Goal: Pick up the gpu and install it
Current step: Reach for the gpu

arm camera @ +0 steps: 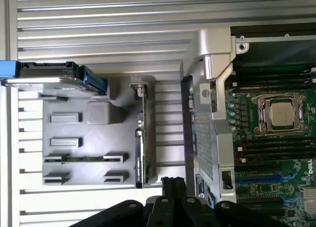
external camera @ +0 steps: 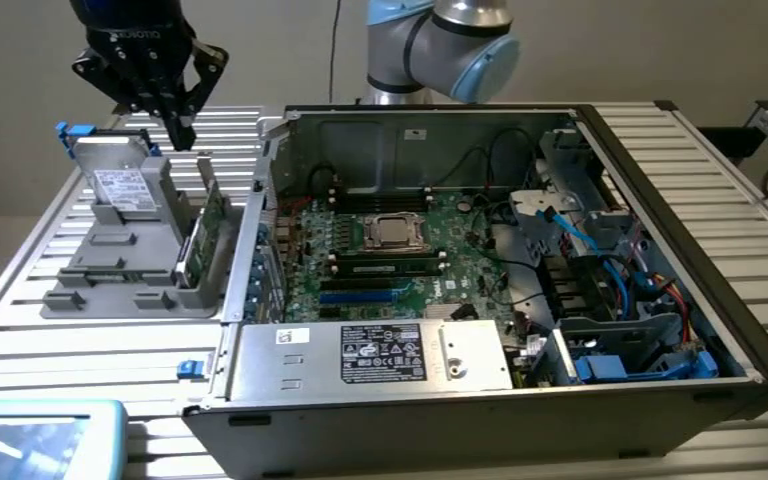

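Exterior view: tool hangs over the grey holder near the surface's edge at the exterior view's left, fingers pressed together, empty. The gpu stands on edge in that holder.

Wrist view: gpu edge-on, tool near it. I judge this the approach stage; grasping needs the fingers spread astride the card.

Matt grey plastic holder; ribbed bare-metal table; gpu of green circuit board with silver metal bracket. Computer case of dull grey sheet metal.
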`<move>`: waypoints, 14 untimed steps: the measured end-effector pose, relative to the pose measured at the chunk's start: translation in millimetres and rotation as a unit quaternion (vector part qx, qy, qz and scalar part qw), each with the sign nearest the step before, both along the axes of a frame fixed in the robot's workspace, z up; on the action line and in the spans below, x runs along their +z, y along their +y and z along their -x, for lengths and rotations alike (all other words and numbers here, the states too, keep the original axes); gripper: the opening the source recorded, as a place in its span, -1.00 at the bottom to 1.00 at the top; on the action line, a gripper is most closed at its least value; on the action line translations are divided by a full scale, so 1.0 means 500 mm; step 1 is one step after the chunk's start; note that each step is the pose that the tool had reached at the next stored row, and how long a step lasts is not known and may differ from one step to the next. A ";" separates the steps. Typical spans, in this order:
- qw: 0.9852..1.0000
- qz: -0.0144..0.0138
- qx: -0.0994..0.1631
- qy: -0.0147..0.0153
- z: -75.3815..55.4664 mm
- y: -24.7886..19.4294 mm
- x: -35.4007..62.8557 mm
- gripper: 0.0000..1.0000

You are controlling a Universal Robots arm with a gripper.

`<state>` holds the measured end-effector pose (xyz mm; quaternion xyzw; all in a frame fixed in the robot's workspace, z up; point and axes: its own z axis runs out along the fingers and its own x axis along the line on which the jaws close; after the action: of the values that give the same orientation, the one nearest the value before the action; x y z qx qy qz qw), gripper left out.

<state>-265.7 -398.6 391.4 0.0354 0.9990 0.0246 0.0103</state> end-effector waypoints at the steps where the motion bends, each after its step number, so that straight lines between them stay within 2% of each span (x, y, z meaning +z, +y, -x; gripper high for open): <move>1: 1.000 0.000 0.000 0.000 0.009 0.0003 -0.001 -0.76; 3: 1.000 0.000 0.000 0.000 0.026 0.0023 -0.003 -0.76; 7: 1.000 0.000 0.000 0.000 0.035 0.0236 -0.007 -0.76; 9: 1.000 0.000 0.000 0.000 0.043 0.0294 -0.008 -0.76; 12: 1.000 0.000 0.000 0.000 0.059 0.0317 -0.010 -0.76; 14: 1.000 0.000 0.000 0.000 0.060 0.0317 -0.010 -0.76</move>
<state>-295.5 -382.8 386.4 0.0354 0.9990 0.0247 0.0103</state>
